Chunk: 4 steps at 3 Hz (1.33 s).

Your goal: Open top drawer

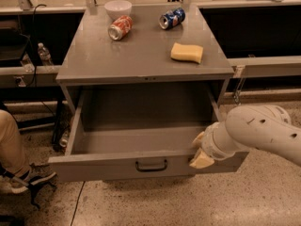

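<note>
The top drawer of the grey metal cabinet is pulled far out. Its deep box is open and looks empty, and its small black bar handle sits at the middle of the front. My gripper is at the drawer's front rim, right of the handle, at the end of the white arm that comes in from the right. Its cream fingers rest on the top edge of the drawer front. The lower drawers are hidden under the open one.
On the cabinet top lie a red can, a blue can, a white bowl and a yellow sponge. A person's leg and shoe are at the left. A water bottle stands behind it.
</note>
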Each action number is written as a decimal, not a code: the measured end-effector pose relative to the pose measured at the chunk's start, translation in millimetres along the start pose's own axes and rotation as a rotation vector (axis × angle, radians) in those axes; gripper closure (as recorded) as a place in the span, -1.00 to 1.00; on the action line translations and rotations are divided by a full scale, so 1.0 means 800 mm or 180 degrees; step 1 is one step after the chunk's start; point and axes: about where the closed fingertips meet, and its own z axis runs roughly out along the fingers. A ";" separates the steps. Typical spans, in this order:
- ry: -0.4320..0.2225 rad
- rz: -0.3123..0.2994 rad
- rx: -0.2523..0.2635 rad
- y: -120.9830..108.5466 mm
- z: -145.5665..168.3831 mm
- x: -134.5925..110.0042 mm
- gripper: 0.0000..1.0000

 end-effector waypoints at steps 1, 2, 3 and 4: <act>-0.0018 0.0202 0.0027 0.018 -0.016 0.020 1.00; -0.0018 0.0199 0.0028 0.018 -0.016 0.019 0.95; -0.0018 0.0192 0.0029 0.018 -0.017 0.018 0.52; -0.0017 0.0185 0.0032 0.019 -0.018 0.017 0.03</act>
